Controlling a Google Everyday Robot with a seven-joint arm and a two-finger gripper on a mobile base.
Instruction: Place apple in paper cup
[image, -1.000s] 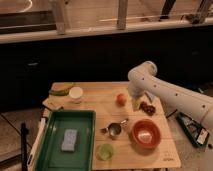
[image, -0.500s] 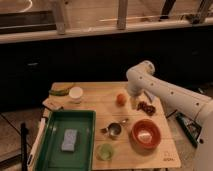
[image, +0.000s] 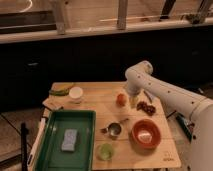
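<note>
The apple (image: 120, 99) sits on the desk (image: 101, 103) at centre frame, well right of the paper cup (image: 76, 93). The claw (image: 133, 101) hangs spread just right of the apple. At lower left, a green tray (image: 83, 129) holds a blue sponge (image: 69, 139); a red bowl (image: 135, 131) is empty.

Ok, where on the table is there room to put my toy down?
Bare wood lies between the paper cup and the apple, and along the front edge by the red bowl. It is crowded on the right, where the gripper hangs between apple and grapes.
</note>
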